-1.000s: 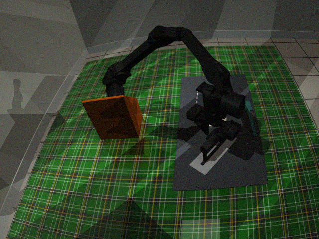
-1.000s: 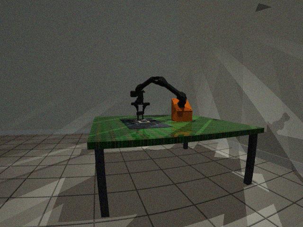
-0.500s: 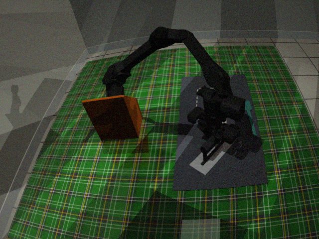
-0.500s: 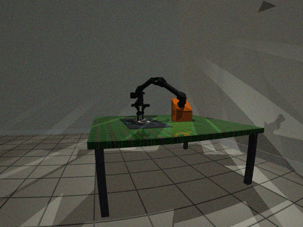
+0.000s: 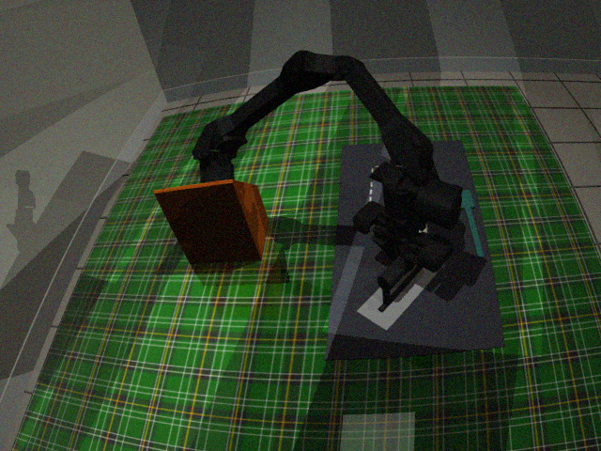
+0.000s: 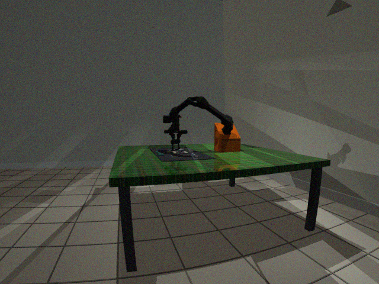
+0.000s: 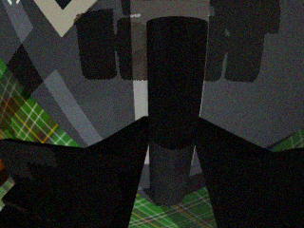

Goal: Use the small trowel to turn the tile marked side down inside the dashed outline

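Your gripper (image 5: 409, 267) (image 6: 175, 141) (image 7: 171, 123) is clamped on the trowel's rounded black handle (image 5: 400, 279) (image 6: 174, 141) (image 7: 177, 81). Beneath it you have a smooth grey mat (image 5: 417, 330) (image 6: 171, 158) (image 7: 247, 114) on green plaid.

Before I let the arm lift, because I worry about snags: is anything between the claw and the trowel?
Nothing visible: the claw is shut directly on the trowel. The teal tool lies off to one side, out of that gap.
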`<move>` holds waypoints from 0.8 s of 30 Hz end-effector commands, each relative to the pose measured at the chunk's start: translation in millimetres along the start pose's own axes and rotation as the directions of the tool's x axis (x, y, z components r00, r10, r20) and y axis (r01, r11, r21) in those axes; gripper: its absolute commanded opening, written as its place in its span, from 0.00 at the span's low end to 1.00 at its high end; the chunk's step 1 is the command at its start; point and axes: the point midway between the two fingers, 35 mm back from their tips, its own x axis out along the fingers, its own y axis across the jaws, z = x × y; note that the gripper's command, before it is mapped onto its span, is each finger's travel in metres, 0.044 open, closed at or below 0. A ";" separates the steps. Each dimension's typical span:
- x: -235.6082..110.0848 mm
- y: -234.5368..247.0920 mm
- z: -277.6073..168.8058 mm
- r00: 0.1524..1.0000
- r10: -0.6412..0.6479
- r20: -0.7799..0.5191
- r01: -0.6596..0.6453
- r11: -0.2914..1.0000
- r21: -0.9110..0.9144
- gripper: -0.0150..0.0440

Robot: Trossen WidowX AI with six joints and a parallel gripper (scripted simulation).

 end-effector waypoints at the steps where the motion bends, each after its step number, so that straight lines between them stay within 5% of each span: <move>1: 0.2 0.0 0.6 1.000 0.000 0.005 0.000 1.000 0.003 0.47; 22: 0.2 0.0 0.6 1.000 0.000 0.005 0.002 0.956 -0.292 0.47; 24: 0.2 0.0 0.6 1.000 0.000 0.005 0.002 0.956 -0.292 0.56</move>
